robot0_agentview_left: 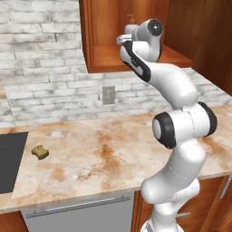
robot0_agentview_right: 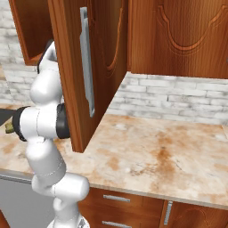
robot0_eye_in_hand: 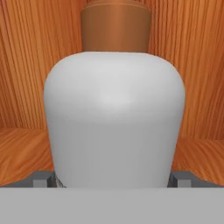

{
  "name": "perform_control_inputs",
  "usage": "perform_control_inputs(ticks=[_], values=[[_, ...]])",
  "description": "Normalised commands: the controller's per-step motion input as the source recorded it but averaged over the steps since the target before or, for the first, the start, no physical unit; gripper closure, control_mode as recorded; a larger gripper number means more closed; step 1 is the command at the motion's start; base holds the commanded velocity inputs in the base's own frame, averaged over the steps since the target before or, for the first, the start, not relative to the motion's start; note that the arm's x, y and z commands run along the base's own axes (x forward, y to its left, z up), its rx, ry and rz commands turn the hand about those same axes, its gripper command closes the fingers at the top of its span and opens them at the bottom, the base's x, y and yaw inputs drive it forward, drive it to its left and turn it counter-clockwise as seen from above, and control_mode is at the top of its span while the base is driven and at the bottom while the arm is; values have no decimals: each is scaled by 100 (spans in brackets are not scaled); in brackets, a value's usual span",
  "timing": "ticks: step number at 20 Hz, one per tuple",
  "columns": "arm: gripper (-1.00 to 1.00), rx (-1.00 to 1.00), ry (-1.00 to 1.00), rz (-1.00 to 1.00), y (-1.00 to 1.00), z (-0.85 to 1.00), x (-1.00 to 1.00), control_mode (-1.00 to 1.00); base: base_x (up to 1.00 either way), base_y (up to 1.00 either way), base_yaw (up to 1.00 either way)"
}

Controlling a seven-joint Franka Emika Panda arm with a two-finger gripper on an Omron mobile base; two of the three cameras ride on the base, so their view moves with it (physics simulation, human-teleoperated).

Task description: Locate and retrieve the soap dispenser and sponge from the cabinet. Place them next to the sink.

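My end effector (robot0_eye_in_hand: 113, 179) straddles the pale grey-white plastic soap dispenser (robot0_eye_in_hand: 113, 118), fingertips spread either side, so it stands upright on the reddish-brown wooden cabinet (robot0_agentview_left: 136, 56) shelf. The yellowish-olive sponge (robot0_agentview_left: 40, 152) lies on the marbled table (robot0_agentview_left: 113, 154) near the dark charcoal sink (robot0_agentview_left: 10, 158).

We see the pale soap dispenser (robot0_eye_in_hand: 114, 118) upright on the cabinet (robot0_agentview_left: 113, 56) shelf; the sponge (robot0_agentview_left: 40, 152) lies by the sink (robot0_agentview_left: 11, 161).
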Motion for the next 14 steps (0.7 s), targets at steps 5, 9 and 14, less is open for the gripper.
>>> perform_control_inputs(ticks=[5,9,14], values=[[100,2,-1,-5,1,-4,-22,-100,0,0,0],[100,2,-9,-11,3,0,-60,-100,0,0,0],[100,2,-15,-11,16,1,-73,-100,0,0,0]])
